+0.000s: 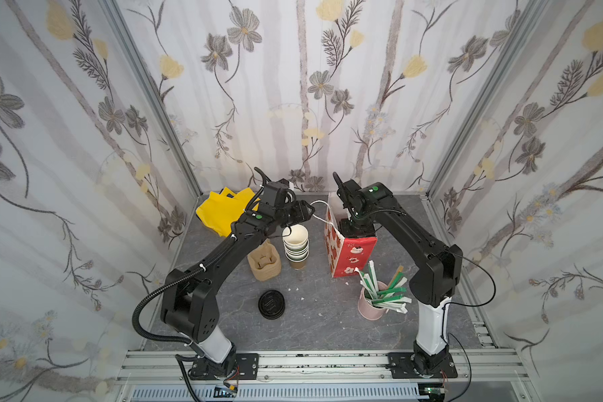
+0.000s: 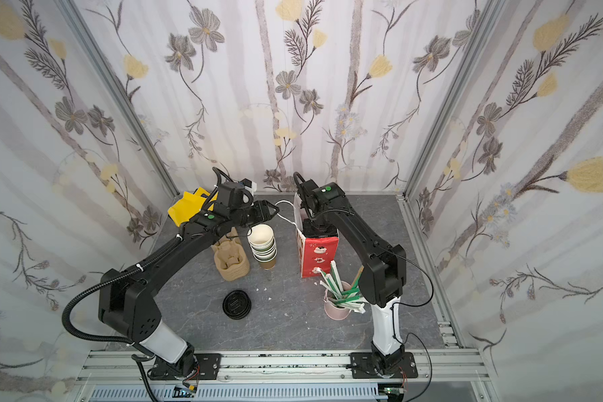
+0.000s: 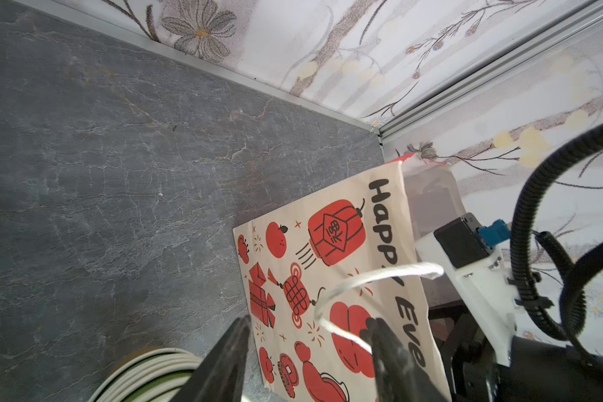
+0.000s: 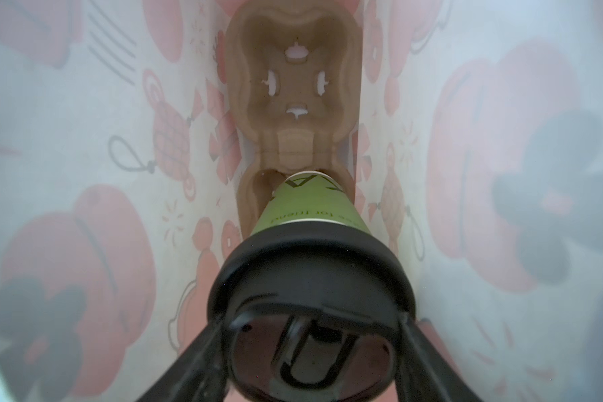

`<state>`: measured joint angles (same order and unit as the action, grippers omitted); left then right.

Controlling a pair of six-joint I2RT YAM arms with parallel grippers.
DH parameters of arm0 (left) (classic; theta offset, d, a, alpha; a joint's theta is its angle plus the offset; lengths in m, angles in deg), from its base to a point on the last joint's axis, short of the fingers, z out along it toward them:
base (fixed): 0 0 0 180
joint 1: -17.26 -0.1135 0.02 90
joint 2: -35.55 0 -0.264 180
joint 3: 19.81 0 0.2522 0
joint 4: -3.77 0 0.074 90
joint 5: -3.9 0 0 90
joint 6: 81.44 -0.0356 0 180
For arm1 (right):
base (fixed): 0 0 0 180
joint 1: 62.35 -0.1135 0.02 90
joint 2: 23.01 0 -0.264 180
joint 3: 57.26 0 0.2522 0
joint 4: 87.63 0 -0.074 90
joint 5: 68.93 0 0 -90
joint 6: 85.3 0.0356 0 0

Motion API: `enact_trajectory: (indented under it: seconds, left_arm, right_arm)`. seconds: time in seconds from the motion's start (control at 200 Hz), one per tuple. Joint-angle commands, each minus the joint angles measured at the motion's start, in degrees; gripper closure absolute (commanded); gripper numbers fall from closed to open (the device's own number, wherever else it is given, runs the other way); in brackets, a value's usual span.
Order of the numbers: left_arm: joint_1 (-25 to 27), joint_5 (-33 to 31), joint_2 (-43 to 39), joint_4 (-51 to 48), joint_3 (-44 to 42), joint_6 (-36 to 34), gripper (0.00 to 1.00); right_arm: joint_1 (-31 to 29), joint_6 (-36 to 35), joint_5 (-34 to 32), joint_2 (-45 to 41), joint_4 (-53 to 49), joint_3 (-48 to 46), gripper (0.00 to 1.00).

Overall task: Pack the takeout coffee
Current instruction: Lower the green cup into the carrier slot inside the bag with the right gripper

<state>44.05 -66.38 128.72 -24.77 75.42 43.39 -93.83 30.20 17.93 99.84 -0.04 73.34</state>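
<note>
The takeout coffee (image 4: pixel 308 205), an olive-green cup with a black lid (image 4: pixel 310 275), hangs inside the red-and-cream paper bag (image 1: pixel 350 257) (image 2: pixel 316 257). My right gripper (image 4: pixel 310 351) is shut on the lid, one finger on each side. The cup's base sits at the near socket of a brown pulp carrier (image 4: pixel 293 80) on the bag's floor. In both top views the bag hides the cup. My left gripper (image 3: pixel 308 351) (image 1: pixel 305 210) hovers open by the bag's top edge, and the white string handle (image 3: pixel 373 278) lies against one finger (image 3: pixel 387 351).
Nested lidless cups (image 1: pixel 296 245) (image 3: pixel 147 372) stand just left of the bag, beside stacked brown carriers (image 1: pixel 263 264). Loose black lids (image 1: pixel 271 304) lie nearer the front. A pink cup of wrapped straws (image 1: pixel 375 302) stands front right. A yellow bag (image 1: pixel 220 209) lies back left.
</note>
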Motion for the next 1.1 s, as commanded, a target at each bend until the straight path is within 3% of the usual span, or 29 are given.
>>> enact_trajectory:
  seconds: [0.0,0.305,1.094]
  left_arm:
    - [0.0,0.3,0.3,0.8,0.7,-0.3,0.43]
    - [0.0,0.2,0.1,0.8,0.8,-0.5,0.44]
    - [0.0,0.7,0.3,0.8,0.9,-0.6,0.44]
  right_arm:
    - [0.0,0.8,0.6,-0.9,1.0,-0.8,0.35]
    - [0.0,0.2,2.8,3.7,1.0,1.4,0.36]
    - [0.2,-0.7,0.6,10.4,2.6,3.4,0.36]
